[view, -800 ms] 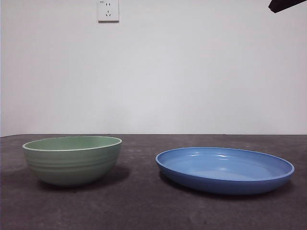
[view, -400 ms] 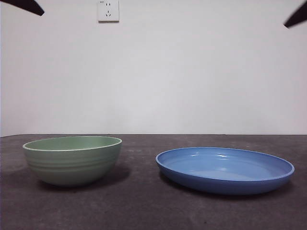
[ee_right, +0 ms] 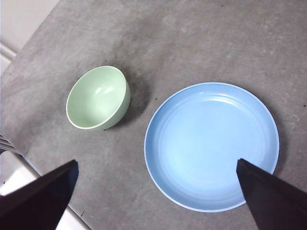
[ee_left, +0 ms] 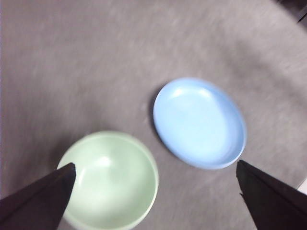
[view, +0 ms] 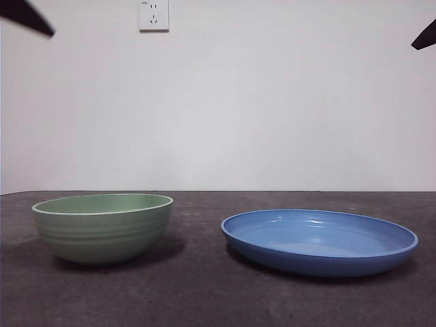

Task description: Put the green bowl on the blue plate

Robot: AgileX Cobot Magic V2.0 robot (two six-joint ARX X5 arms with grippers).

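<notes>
The pale green bowl (view: 102, 228) stands upright and empty on the dark table at the left. To its right, a gap apart, lies the wide blue plate (view: 320, 242), also empty. My left gripper (ee_left: 155, 164) hangs high over the table, jaws open wide, above the bowl (ee_left: 109, 179) with the plate (ee_left: 199, 122) beyond it; this view is blurred. My right gripper (ee_right: 157, 162) is open too, high above the plate (ee_right: 211, 146), with the bowl (ee_right: 98, 97) off to one side. Neither gripper touches anything.
In the front view only two black arm tips show, one at the top left corner (view: 24, 17) and one at the top right edge (view: 426, 35). A white wall with a socket (view: 154, 13) stands behind. The table's edge (ee_right: 45, 179) runs near the bowl.
A black arm tip came in at the top left corner and has sunk a little. The tip at the top right slid toward the right edge and lower. Bowl and plate have not moved.
</notes>
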